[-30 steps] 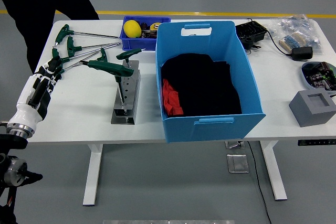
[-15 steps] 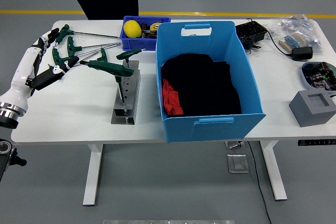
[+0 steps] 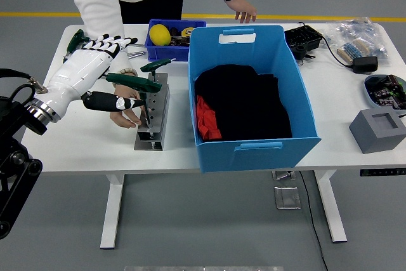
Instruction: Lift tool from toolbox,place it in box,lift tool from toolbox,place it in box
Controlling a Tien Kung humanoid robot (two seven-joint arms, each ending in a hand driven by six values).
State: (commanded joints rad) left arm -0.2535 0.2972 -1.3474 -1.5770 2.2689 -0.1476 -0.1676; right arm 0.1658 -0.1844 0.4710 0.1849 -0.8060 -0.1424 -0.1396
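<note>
Swinging in from the table's left edge, my left hand (image 3: 101, 61) now hangs just left of the grey metal tool stand (image 3: 152, 113), fingers (image 3: 109, 44) spread wide and holding nothing, thumb (image 3: 117, 102) stretched toward it. Just beyond my thumb tip the green T-handled hex wrench (image 3: 133, 82) sits upright in the stand. A person's hand (image 3: 125, 116) has come in directly beneath my thumb, steadying the stand. The large blue plastic box (image 3: 254, 150) waits well beyond. Grasping comes next, I judge.

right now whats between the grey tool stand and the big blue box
In the head view, only a bare strip of white table separates the grey tool stand from the blue box; nothing lies in it.
</note>
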